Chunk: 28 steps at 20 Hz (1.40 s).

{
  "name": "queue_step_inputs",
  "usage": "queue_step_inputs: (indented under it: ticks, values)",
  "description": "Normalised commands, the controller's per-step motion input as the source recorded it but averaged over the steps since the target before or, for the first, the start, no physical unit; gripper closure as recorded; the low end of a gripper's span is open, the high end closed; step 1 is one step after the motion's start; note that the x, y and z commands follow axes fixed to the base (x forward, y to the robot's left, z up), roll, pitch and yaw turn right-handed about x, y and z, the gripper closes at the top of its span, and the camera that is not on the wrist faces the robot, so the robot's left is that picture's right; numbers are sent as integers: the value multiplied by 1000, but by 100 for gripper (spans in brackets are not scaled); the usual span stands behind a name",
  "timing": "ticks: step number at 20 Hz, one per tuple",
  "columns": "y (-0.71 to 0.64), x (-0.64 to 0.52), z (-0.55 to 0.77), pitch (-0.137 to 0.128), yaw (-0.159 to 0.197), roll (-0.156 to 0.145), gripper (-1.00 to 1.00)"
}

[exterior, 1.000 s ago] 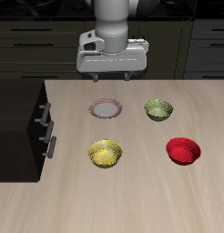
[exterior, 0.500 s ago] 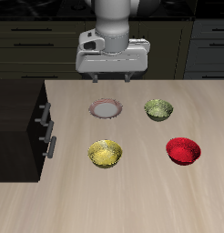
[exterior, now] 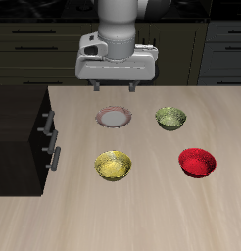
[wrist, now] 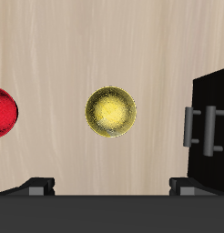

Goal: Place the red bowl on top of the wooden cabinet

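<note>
I hung above the back of the table, my gripper (exterior: 117,82) spread wide and holding nothing. The red bowl (exterior: 197,162) sat on the tabletop (exterior: 142,216) toward the front edge, well apart from the wooden cabinet (exterior: 20,137) at the table's side. Between them lay the yellow bowl (wrist: 111,112); 2 more dishes, the olive bowl (exterior: 170,119) and a pale plate (exterior: 114,117), sat farther back.

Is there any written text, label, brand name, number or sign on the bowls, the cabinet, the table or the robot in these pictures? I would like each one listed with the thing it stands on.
None: no readable text shows in either view.
The red bowl, the yellow bowl, the olive-green bowl, the plate and the wooden cabinet are all plain.
The gripper housing bears no legible marking.
</note>
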Motion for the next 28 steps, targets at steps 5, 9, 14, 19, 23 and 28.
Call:
queue_step_inputs:
  ticks: [5,9,14,19,23,28]
  values:
    - [0,169,92,-11,18,-22,-100]
    - [29,110,119,-19,8,-18,-100]
    - [-23,121,84,2,-7,-12,-100]
    - [-4,143,93,0,15,-18,-100]
    - [-71,56,37,0,-7,-23,-100]
    - [-69,59,14,1,2,-22,-100]
